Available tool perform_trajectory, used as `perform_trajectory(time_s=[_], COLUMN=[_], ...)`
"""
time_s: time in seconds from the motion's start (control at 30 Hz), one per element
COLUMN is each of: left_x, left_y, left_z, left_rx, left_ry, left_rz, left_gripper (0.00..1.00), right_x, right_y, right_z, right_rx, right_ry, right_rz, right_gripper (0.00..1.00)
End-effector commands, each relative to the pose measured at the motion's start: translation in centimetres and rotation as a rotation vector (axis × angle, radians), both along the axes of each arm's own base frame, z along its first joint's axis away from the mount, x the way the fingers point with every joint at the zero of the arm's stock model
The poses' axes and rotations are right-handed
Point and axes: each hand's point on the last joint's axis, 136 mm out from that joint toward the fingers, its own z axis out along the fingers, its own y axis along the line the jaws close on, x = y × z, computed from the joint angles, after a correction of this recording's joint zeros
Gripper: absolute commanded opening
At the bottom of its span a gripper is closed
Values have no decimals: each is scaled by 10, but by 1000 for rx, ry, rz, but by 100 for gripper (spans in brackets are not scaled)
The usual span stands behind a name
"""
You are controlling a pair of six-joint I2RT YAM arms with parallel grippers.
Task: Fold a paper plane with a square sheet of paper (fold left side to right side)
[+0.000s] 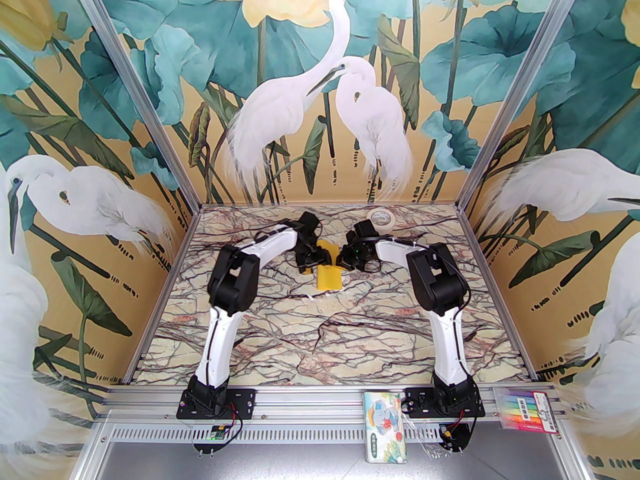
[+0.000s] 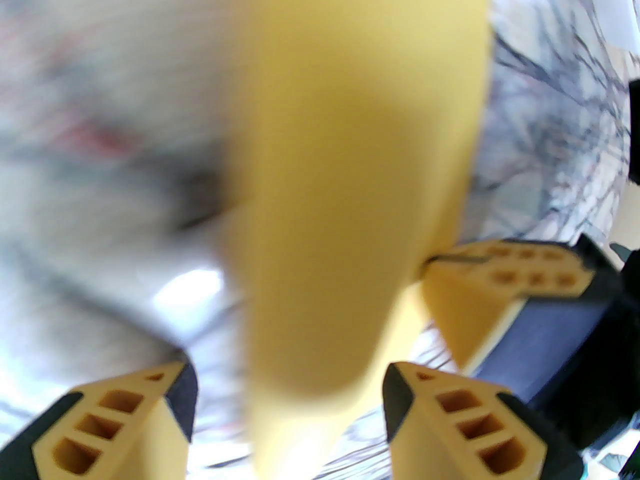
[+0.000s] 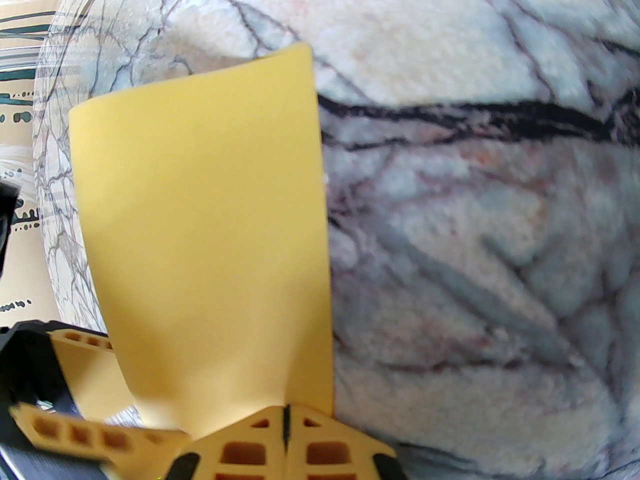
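**One yellow sheet, pinched by the right jaws at mid-counter**

The square sheet of paper (image 1: 330, 279) is plain bright yellow, with no print on it. It sits near the middle of the marble-patterned counter (image 1: 300, 348), between the two arm tips. From the top camera its near part lies flat on the counter while its far part rises off it. In the right wrist view the sheet (image 3: 200, 228) stands up in a soft curl with straight, clean edges. No sharp crease can be made out. In the left wrist view it is a blurred yellow band (image 2: 350, 193) close to the lens.

The right jaws are pressed together on the sheet's lower edge, their two tan fingers (image 3: 320, 448) meeting with the paper caught between them. The left jaws are spread. Their two tan fingers (image 2: 115, 418) stand well apart, one on each side of the blurred paper, and I cannot tell whether either one touches it.

Counted: one yellow sheet, two arms, the left arm (image 1: 235, 273) and the right arm (image 1: 437, 278). One cream tape roll (image 1: 379, 215) lies by the far edge of the counter. One small patterned packet (image 1: 385, 425) and one pack of coloured pens (image 1: 525, 410) lie on the near rail.
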Motion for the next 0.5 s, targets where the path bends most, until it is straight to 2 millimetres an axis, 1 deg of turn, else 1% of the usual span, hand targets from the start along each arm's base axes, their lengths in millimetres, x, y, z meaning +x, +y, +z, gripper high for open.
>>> perform_trajectory(time_s=[0.0,0.07,0.1,0.13,0.17,0.2,0.27,0.33,0.4,0.47], left_x=[24,24,24,24,24,23,22,23,24,24], left_y=[2,-12,-19,-24,-30,-37,-46,-50,-52,-48], left_z=[60,66,65,65,63,62,58,50,41,29], left_rx=[-91,-179,-210,-235,-257,-282,-327,-339,-335,-301], left_ry=[-181,-186,-184,-181,-176,-172,-155,-130,-111,-96], left_rz=[38,20,15,8,2,-3,-14,-11,-15,-9], left_gripper=[60,52,39,28,19,14,6,0,0,0], right_x=[-11,-11,-11,-10,-11,-11,-11,-12,-12,-12], right_y=[-9,-9,-9,-9,-9,-9,-10,-10,-10,-10], right_z=[-28,-28,-29,-29,-29,-29,-29,-30,-31,-32], right_rx=[-81,-81,-82,-82,-84,-84,-87,-88,-90,-92], right_ry=[57,58,59,61,63,64,64,67,69,73], right_rz=[4,2,2,1,1,0,1,2,2,0], right_gripper=[0,0,0,0,0,0,0,0,0,0])
